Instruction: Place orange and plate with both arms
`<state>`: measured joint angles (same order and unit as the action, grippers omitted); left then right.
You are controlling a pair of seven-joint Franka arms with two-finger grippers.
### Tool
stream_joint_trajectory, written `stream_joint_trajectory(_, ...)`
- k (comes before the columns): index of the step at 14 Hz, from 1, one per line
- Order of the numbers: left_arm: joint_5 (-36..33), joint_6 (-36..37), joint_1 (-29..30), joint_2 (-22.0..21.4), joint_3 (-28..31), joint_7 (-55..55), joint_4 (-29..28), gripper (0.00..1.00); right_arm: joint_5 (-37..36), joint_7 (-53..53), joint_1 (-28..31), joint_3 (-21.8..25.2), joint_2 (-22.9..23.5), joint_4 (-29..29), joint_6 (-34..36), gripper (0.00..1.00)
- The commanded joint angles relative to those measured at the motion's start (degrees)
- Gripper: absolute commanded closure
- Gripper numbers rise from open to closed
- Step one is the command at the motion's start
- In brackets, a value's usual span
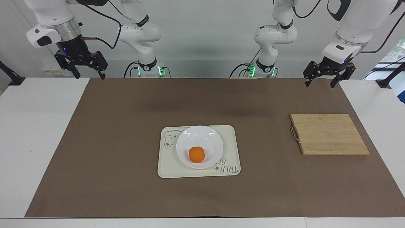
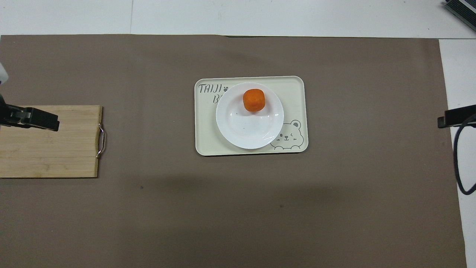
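The orange (image 1: 196, 154) lies in the white plate (image 1: 202, 137), on the part of the dish farther from the robots. The plate sits on a cream tray (image 1: 229, 133) with a bear drawing, in the middle of the brown mat. In the overhead view the orange (image 2: 253, 100) and the plate (image 2: 249, 130) show the same. My right gripper (image 1: 89, 76) is open and empty, raised over the mat's corner at the right arm's end. My left gripper (image 1: 319, 85) is open and empty, raised over the mat's edge at the left arm's end. Both are well away from the plate.
A wooden cutting board (image 1: 329, 134) with a metal handle lies on the mat toward the left arm's end. The brown mat (image 1: 126, 142) covers most of the white table. A black cable (image 2: 459, 163) hangs from the right arm.
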<state>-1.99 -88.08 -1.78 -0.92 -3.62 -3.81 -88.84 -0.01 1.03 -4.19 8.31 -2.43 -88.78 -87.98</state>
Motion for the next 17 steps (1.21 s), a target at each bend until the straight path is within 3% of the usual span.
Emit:
stream_joint_trajectory(1,-0.82,1.07,0.63,0.13,-0.34,-0.67,0.6,0.0,-1.66,-1.81,-1.08,-0.66,-1.61,-2.62,-1.23,0.0)
stream_joint_trajectory(17,-0.82,1.07,0.63,0.13,-0.34,-0.67,0.69,0.0,-2.9,-1.29,-1.26,-0.93,-1.96,-1.83,1.06,0.0)
